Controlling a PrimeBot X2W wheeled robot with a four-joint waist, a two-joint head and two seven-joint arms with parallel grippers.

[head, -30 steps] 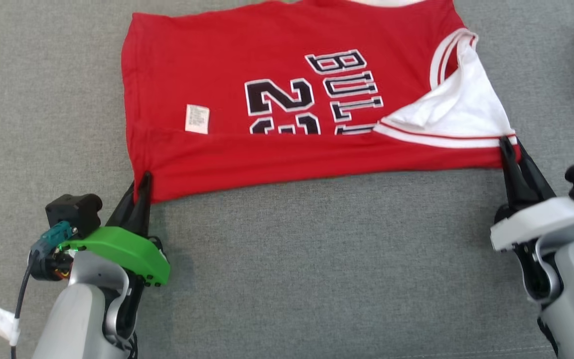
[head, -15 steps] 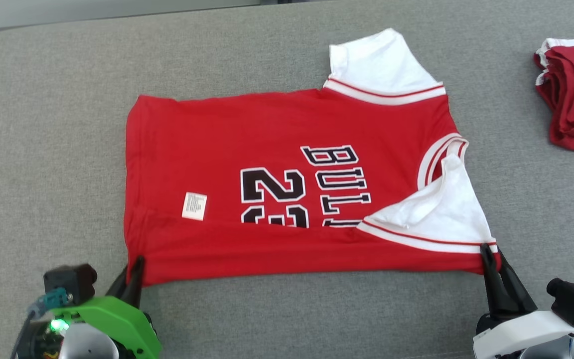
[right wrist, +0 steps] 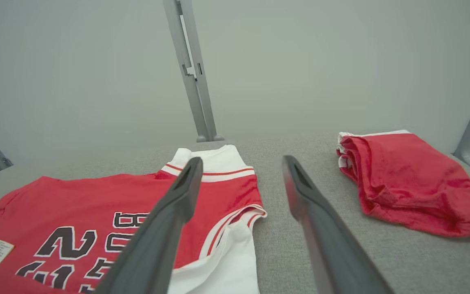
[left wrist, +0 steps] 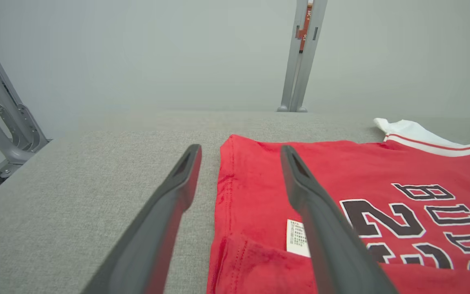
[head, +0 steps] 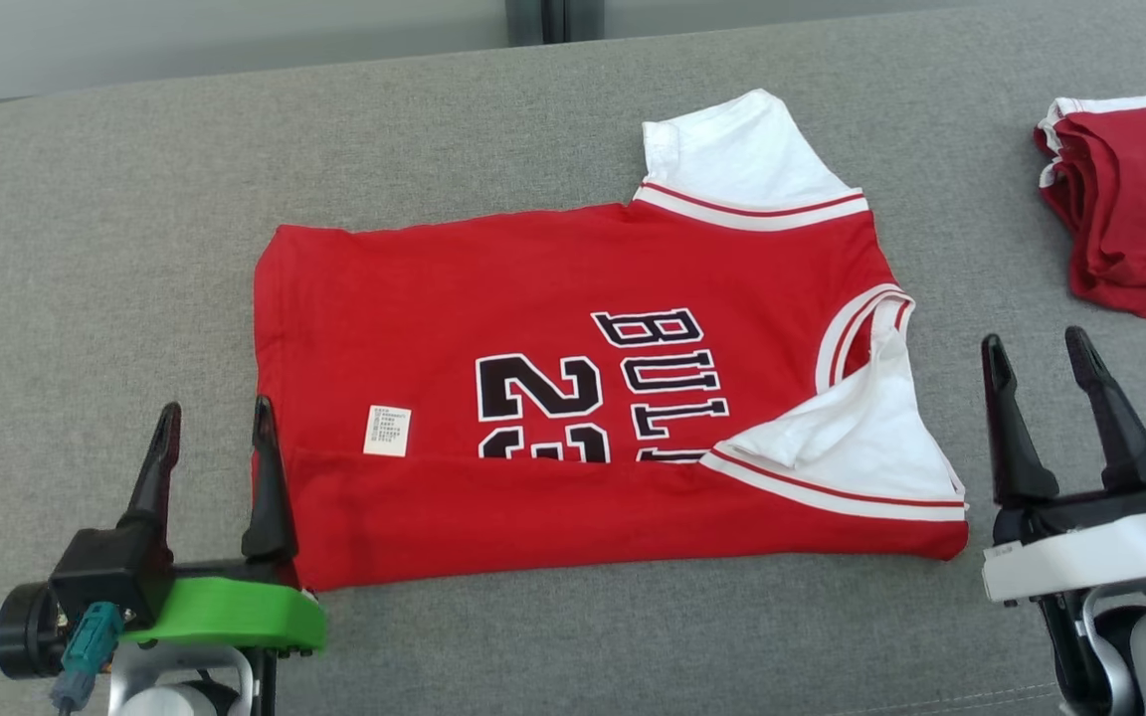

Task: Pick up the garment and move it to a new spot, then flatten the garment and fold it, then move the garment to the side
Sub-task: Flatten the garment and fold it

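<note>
Status: red jersey (head: 573,328) lies spread flat mid-way across the grey woven pad (head: 135,249), hem toward robot left, collar toward robot right. Move and flatten look done. First fold is in: the near long edge is turned up over the body as a strip that covers the lower part of the black numerals, and the near white sleeve (head: 852,447) is tucked in with it. The far white sleeve (head: 732,149) sticks out unfolded. Left to do, by my read: far-side fold, crosswise fold, shift to the side. Left gripper (head: 215,406) is spread wide and empty at the hem corner, inner finger right at the cloth edge. Right gripper (head: 1033,338) is also spread and empty, just beside the collar end, clear of the cloth. Fabric is soft, limp knit with striped rib trim and a white care label (head: 386,430) showing. A folded red garment pile (head: 1130,199) sits well apart, far right.
</note>
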